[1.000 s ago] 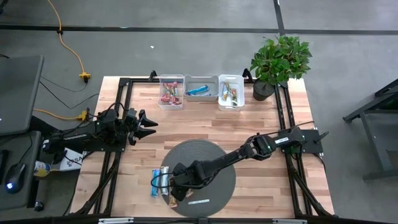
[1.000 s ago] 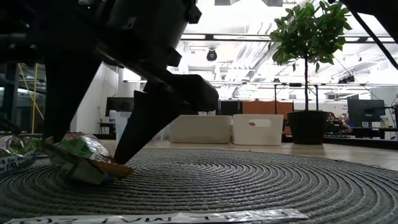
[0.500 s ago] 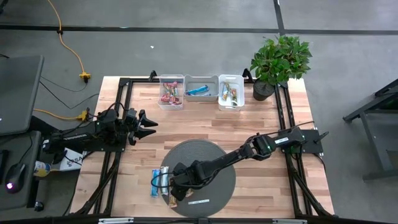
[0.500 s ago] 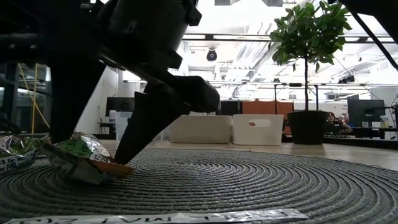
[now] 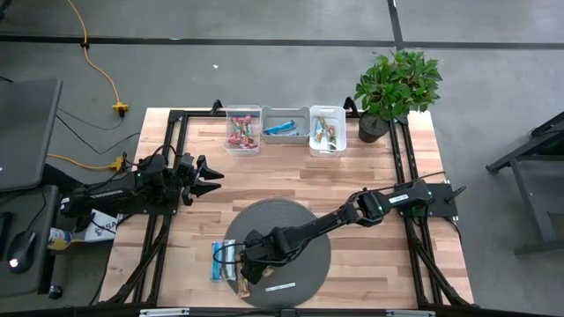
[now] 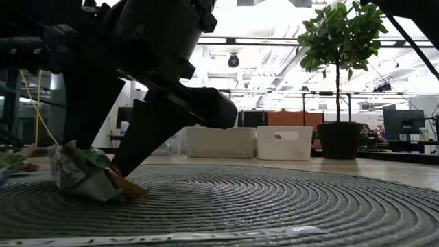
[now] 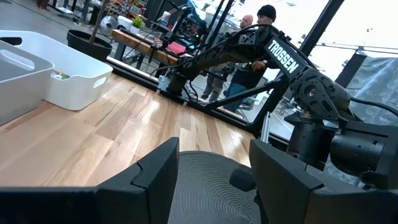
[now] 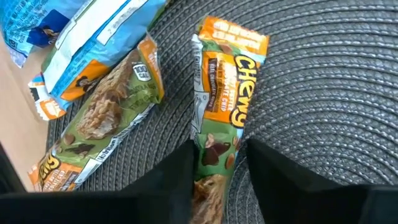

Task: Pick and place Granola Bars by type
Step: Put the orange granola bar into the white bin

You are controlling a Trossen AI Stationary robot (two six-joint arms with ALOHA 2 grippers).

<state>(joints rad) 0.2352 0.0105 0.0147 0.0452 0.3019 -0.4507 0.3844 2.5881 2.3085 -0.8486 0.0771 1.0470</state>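
Right tool is down at the eight o'clock side of the round woven mat, low on the desk. Its two fingers straddle one end of an orange-and-green granola bar, still closing around the wrapper, so it is not yet clamped on that bar. In the low view the bar tilts, one end lifted off the mat. Just beside it lies a second green-and-orange bar, and touching that, a blue-wrapped bar spilling over the mat's nine o'clock rim. A white label strip sits on the mat near six o'clock. Up at twelve o'clock, three white bins hold sorted bars, with a potted plant at one o'clock. Left tool hangs at nine o'clock, fingers apart, gripping nothing.
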